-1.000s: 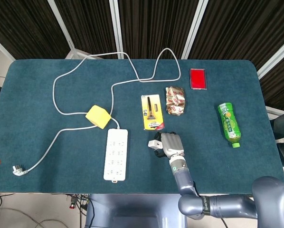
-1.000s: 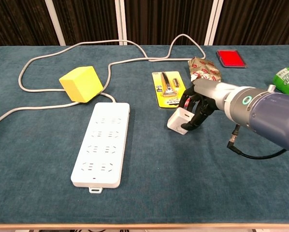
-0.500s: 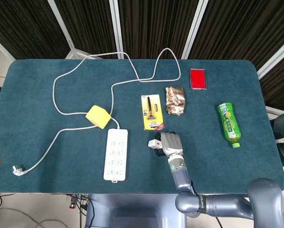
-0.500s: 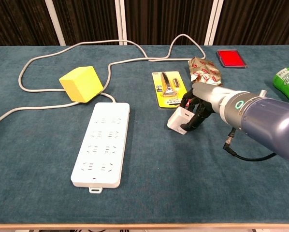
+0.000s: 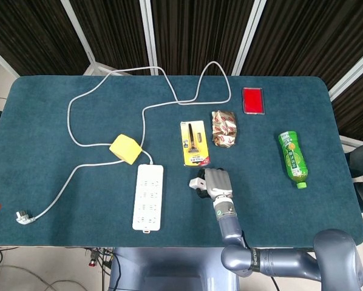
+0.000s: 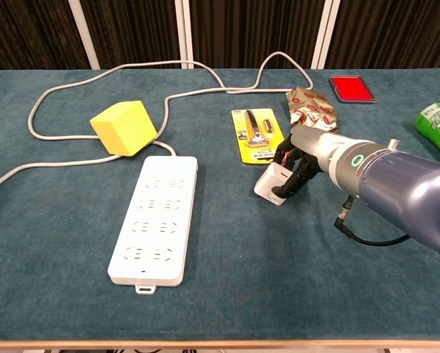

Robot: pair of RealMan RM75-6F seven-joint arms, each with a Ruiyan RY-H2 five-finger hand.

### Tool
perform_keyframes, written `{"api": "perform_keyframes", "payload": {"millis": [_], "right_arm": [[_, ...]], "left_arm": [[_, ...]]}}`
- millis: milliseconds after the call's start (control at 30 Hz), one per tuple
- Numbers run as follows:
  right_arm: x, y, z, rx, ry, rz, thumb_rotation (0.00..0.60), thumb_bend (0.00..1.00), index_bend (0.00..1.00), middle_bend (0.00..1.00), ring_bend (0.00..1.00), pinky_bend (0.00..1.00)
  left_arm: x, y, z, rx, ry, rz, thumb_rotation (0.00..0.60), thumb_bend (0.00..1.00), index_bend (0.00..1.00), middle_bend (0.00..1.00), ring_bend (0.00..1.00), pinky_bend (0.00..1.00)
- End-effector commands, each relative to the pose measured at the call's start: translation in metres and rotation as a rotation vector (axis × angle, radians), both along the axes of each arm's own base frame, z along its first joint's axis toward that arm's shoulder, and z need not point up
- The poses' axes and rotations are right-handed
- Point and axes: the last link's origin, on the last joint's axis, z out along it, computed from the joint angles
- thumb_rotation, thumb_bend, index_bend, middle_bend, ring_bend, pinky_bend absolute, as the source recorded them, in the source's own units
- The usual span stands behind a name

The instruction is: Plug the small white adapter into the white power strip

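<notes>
The right arm point(image 6: 396, 184) is glossy blue-grey with a green ring light, a thin black cable, and a dark-fingered silver robot hand point(image 6: 302, 158).

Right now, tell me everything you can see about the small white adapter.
The small white adapter is a boxy block of what looks like white plastic, lying tilted on the blue tabletop, just in front of the yellow razor pack and right of the power strip, apart from it. The right hand has dark fingers curled over it, touching it. Its prongs are not visible.

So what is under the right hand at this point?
The small white adapter sits on the table under the right hand; dark fingers curl onto it. Its prongs and far side are covered.
</notes>
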Motion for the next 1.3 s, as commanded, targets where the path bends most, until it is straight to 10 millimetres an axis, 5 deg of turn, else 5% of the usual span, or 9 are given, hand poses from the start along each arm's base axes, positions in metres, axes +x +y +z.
{"api": "perform_keyframes", "payload": {"millis": [33, 267, 600, 900, 1300], "right_arm": [[0.000, -0.001, 0.000, -0.005, -0.006, -0.004, 0.600, 0.48, 0.51, 0.49, 0.43, 0.26], [0.003, -0.001, 0.002, -0.012, -0.057, 0.028, 0.600, 0.51, 0.60, 0.52, 0.45, 0.26], [0.020, -0.003, 0.031, 0.010, -0.091, 0.225, 0.600, 0.54, 0.63, 0.54, 0.46, 0.26], [0.036, -0.007, 0.054, 0.056, 0.126, 0.445, 0.600, 0.56, 0.67, 0.55, 0.46, 0.26], [0.074, -0.010, 0.045, 0.133, 0.336, 0.532, 0.600, 0.57, 0.67, 0.56, 0.46, 0.26]], "left_arm": [[0.000, 0.000, 0.000, -0.001, 0.000, 0.000, 0.600, 0.08, 0.19, 0.00, 0.00, 0.00], [0.000, 0.000, 0.000, -0.002, 0.000, 0.000, 0.600, 0.08, 0.19, 0.00, 0.00, 0.00], [0.001, -0.001, -0.001, -0.006, 0.000, -0.002, 0.600, 0.08, 0.19, 0.00, 0.00, 0.00], [0.001, 0.000, -0.002, -0.005, 0.001, -0.001, 0.600, 0.08, 0.19, 0.00, 0.00, 0.00], [0.000, 0.001, -0.001, -0.002, 0.001, 0.005, 0.600, 0.08, 0.19, 0.00, 0.00, 0.00]]}}
